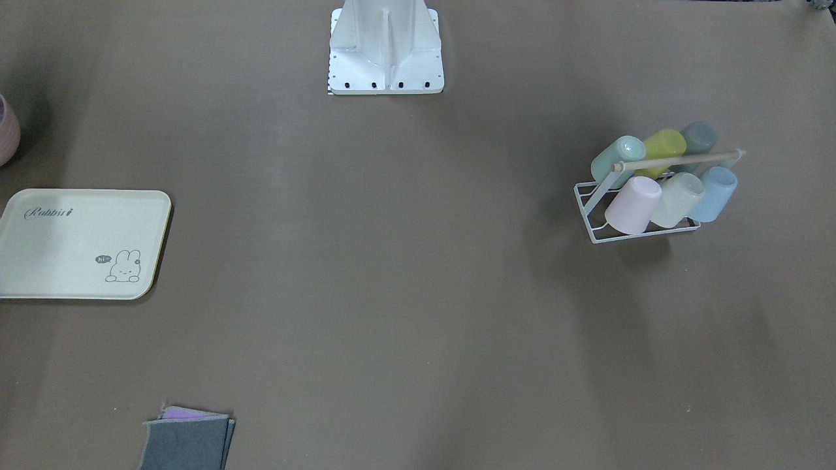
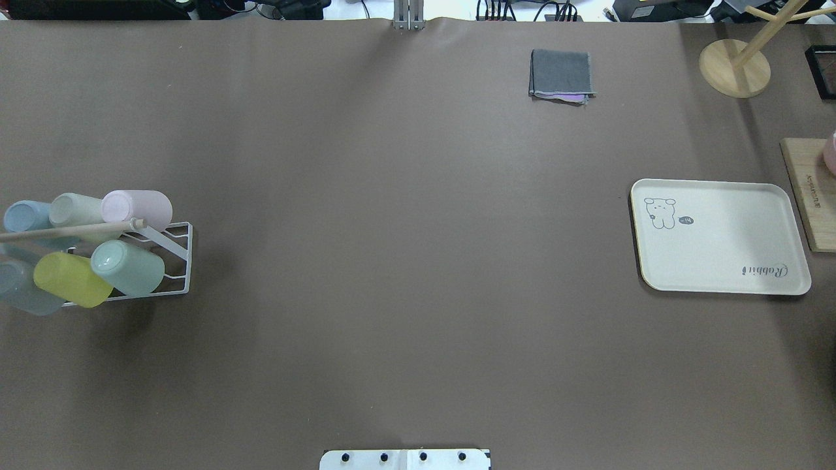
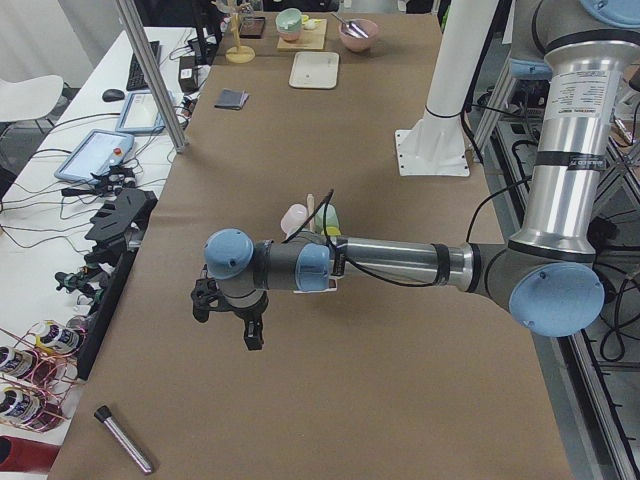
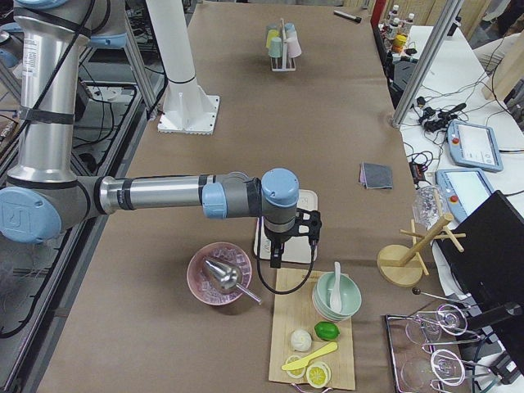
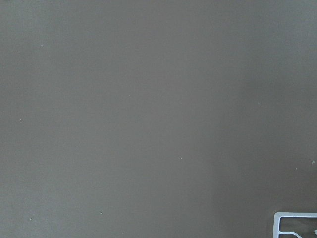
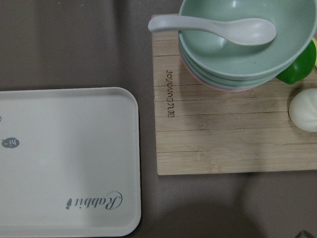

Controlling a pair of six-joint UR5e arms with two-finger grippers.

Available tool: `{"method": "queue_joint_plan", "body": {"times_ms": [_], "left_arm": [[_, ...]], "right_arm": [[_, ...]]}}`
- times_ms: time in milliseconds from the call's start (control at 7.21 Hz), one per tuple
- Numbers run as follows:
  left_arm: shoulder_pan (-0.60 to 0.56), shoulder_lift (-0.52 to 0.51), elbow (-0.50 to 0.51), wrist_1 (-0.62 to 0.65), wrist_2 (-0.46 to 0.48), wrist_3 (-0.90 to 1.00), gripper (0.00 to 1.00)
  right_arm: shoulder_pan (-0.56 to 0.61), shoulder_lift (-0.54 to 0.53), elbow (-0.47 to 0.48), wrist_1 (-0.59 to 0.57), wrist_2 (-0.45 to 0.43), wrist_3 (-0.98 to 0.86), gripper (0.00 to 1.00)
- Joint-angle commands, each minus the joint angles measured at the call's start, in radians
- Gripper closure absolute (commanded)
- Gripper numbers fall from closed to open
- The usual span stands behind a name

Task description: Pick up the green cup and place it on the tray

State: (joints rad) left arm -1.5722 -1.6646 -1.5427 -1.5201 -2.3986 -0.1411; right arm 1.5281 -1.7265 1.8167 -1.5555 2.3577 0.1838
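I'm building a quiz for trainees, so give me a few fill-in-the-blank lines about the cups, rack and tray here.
The white wire rack holds ____ cups. In its row, the green cup sits next to the ____ cup. The lettering on the tray reads ____.
Missing words: six; yellow-green; Rabbit.

- The right hand (image 4: 277, 260) hangs over the tray (image 4: 309, 199); its jaws are open.
- A pink bowl (image 4: 201, 286) sits at its 8 o'clock.
- A cup rack (image 4: 282, 37) stands at the 12 o'clock end of the surface (image 4: 327, 106).
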Motion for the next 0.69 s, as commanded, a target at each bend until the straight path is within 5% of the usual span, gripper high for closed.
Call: {"method": "queue_joint_plan", "body": {"times_ms": [0,555], "left_arm": [[-0.011,-0.001,-0.004,-0.003,-0.001,0.0,0.01],[-0.037,0.026,-0.008,-0.014,0.001,-0.002,0.01]], "right_arm": [[0.004,-0.01,0.006,-0.002,0.006,-0.001,0.0],[0.003,-0.001,0.016,-0.006,-0.001,0.012,0.0]]}}
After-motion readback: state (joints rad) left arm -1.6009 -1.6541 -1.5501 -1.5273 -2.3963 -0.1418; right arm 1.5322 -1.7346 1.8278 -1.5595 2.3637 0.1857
